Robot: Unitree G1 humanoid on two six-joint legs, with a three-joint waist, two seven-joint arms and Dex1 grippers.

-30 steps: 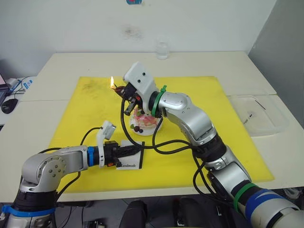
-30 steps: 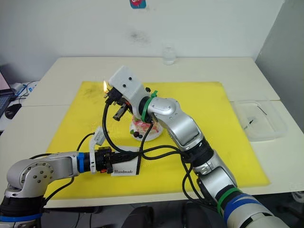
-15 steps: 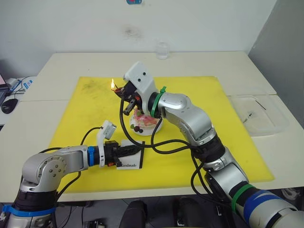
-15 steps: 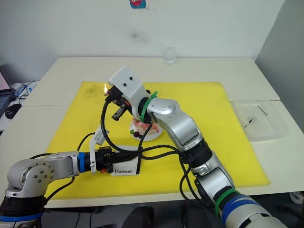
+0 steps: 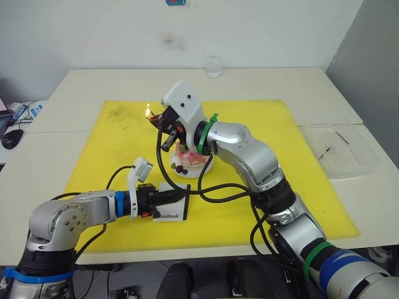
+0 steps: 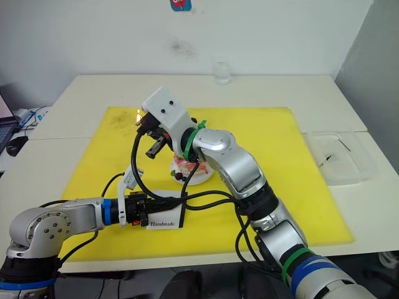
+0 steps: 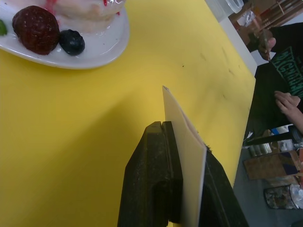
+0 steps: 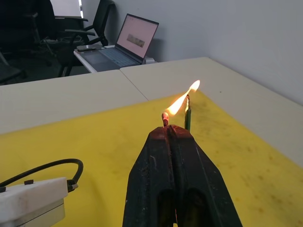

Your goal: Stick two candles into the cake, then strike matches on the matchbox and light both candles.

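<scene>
Yellow mat (image 5: pixel 262 162) on table (image 5: pixel 93 84). Cake (image 5: pixel 190 161) on plate at mat centre. Left gripper (image 7: pixel 182 198) clamped on matchbox (image 7: pixel 184 156), upright on edge near cake. Right gripper (image 8: pixel 171 135) above cake, pinching burning match (image 8: pixel 165 118); flame at green candle (image 8: pixel 188 118) tip.

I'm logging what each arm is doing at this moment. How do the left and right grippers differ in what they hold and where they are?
The left gripper is clamped on the white matchbox, low on the yellow mat. The right gripper pinches a burning match, raised above the cake, its flame touching the green candle. Both are shut.
</scene>
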